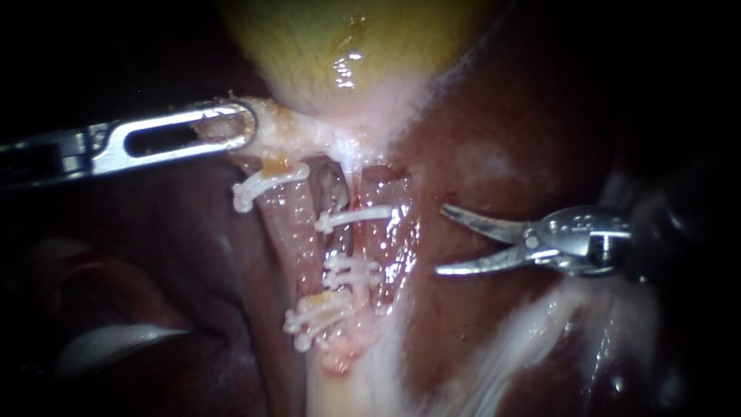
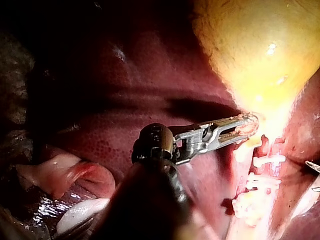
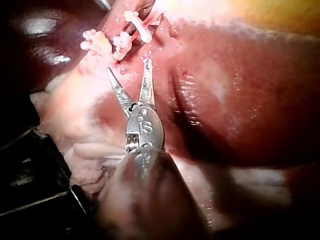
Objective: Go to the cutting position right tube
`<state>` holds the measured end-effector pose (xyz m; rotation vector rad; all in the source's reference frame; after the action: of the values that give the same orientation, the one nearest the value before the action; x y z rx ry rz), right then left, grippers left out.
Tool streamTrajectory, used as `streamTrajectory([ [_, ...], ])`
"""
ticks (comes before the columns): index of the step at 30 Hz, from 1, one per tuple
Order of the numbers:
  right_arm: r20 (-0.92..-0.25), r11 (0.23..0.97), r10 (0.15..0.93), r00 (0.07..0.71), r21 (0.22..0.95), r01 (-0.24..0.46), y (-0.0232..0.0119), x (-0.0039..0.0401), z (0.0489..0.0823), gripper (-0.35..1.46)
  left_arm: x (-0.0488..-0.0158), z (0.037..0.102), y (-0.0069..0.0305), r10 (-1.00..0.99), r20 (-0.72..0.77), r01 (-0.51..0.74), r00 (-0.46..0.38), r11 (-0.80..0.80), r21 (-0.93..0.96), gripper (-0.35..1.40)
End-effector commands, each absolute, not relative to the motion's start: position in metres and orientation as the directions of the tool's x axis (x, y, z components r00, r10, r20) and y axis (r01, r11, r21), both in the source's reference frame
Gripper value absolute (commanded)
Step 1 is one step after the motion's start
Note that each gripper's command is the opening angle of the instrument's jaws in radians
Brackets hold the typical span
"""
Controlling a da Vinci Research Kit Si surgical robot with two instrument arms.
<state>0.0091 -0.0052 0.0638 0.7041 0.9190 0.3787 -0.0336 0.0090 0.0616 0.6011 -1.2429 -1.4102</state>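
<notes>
Liver (image 1: 494,116) backdrop | left instrument (image 1: 231,127) pincer clenched on gallbladder (image 1: 324,46) | right instrument (image 1: 441,239) pincer released, empty

gallbladder (image 1: 340,38) above clips (image 1: 355,218), right instrument (image 1: 441,240) right of them

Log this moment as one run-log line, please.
left instrument: jaws shut on gallbladder | right instrument: jaws open, beside right tube, not touching | clips on tube

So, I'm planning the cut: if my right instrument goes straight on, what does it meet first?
Probably the right tube, between its upper clip and the lower clips; the right instrument's open jaws are not yet touching it, though depth is unclear.
</notes>
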Motion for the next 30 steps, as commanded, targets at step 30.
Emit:
streamTrajectory([
  [30,-0.307,0.451,0.720,0.623,0.889,-0.083,-0.0040,0.0144,0.0689,1.44,-0.0339,0.0616,0.0088,-0.925,0.277,0.388,-0.261,0.162,0.907,-0.35],
])
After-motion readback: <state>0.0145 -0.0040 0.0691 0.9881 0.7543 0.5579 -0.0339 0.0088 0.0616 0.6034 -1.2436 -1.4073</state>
